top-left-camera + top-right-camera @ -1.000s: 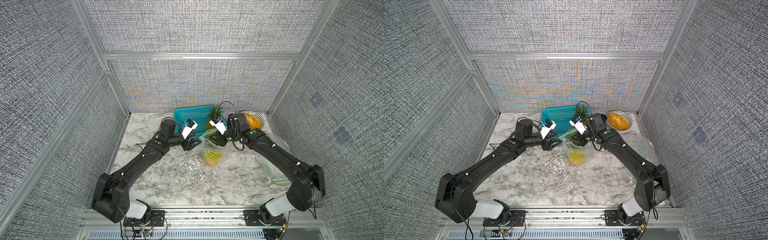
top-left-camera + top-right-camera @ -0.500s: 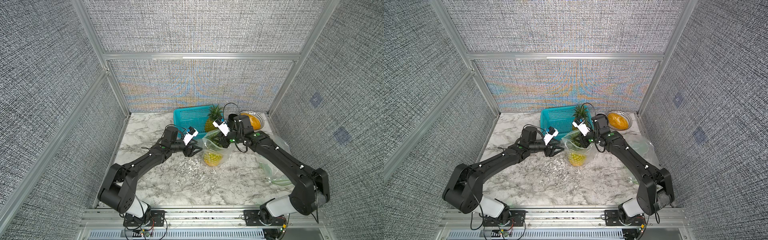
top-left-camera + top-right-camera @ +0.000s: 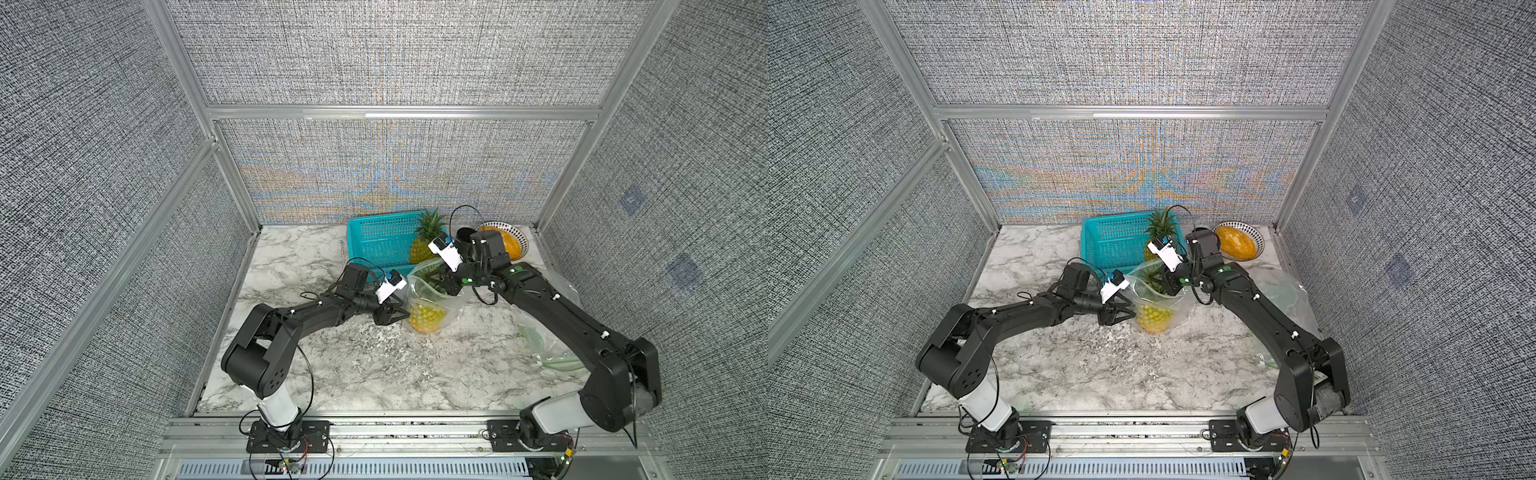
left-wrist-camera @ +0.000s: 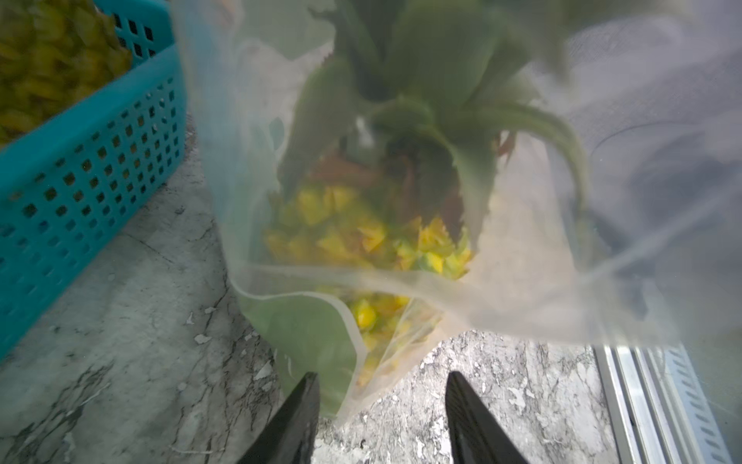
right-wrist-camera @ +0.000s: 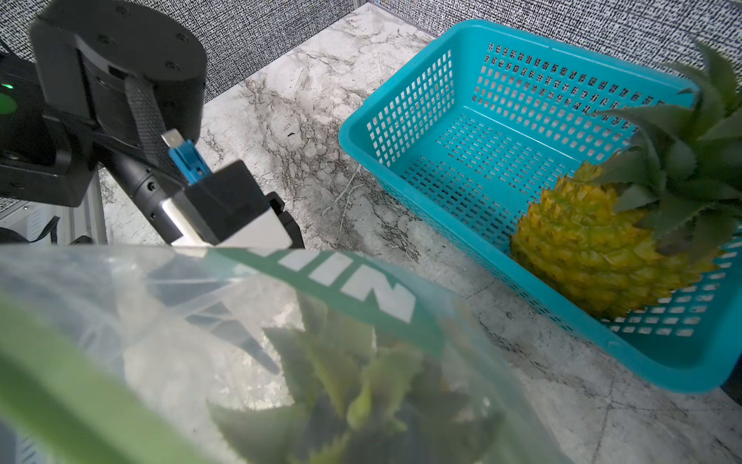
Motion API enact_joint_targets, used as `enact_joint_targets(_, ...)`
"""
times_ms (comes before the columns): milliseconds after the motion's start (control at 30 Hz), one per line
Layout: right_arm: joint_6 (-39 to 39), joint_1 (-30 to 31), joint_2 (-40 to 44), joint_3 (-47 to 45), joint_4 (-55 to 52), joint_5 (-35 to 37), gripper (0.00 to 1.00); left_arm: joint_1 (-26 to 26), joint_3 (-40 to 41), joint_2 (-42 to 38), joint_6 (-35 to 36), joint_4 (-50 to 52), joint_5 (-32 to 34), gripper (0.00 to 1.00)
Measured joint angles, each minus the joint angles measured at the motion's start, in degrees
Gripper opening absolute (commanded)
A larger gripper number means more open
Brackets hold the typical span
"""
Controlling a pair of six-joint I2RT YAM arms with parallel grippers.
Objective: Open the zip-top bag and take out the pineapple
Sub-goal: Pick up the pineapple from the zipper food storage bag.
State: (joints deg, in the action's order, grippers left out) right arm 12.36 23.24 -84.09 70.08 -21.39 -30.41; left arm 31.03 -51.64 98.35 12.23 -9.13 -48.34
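Left gripper (image 4: 381, 374) is released, jaws astride the bag (image 4: 502, 289) at its lower left corner. Right gripper (image 3: 446, 282) is clenched on the bag's rim. The pineapple (image 3: 424, 319) stands inside, mid-table. On closing, the thin film could slip free, or a tug could topple the fruit.

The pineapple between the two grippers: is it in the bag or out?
In. The bag's clear plastic surrounds the pineapple, fruit and leaves alike.

Arms were matte black, blocky joints: left arm (image 3: 299, 318), right arm (image 3: 561, 320). White base link (image 3: 277, 405) each. White wrist camera (image 3: 390, 286), blue plug (image 5: 186, 160), behind left gripper (image 4: 379, 381); fingers (image 4: 297, 418) black, tapered. Braided black cable (image 5: 144, 116), green LED (image 5: 6, 102).
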Motion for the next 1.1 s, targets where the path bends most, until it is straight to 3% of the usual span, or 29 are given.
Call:
enact_joint_targets(200, -0.24, -0.04, 0.00, -0.35, 0.59, -0.42, 0.00, 0.76, -0.61, 2.62, 0.15, -0.70, 2.51, 0.38)
enact_joint_targets(300, -0.42, -0.04, 0.00, -0.50, 0.85, -0.72, 0.00, 0.76, -0.61, 3.34, -0.22, -1.81, 3.93, 0.23)
enact_joint_targets(400, -0.39, -0.04, 0.00, -0.61, 0.96, -1.11, 0.00, 0.83, -0.76, 4.20, -0.59, -2.10, 5.01, 0.02)
enact_joint_targets(433, -0.37, -0.04, 0.00, -0.61, 0.94, -1.27, 0.00, 0.87, -0.87, 4.48, -0.66, -2.12, 5.33, 0.00)
enact_joint_targets(733, 4.70, -0.24, 0.15, 0.76, -3.93, -3.52, 0.00, 0.81, -3.15, 4.90, -5.70, -2.51, 12.11, 0.00)
enact_joint_targets(1000, 6.16, -0.76, 0.87, 1.75, -8.44, -4.35, 0.00, 0.76, -4.66, 5.62, -8.26, -0.81, 14.03, 0.00)
enact_joint_targets(1100, 4.85, -1.40, 1.49, 0.96, -7.45, -3.67, 0.00, 0.70, -2.93, 3.72, -8.81, -0.55, 14.25, 0.10)
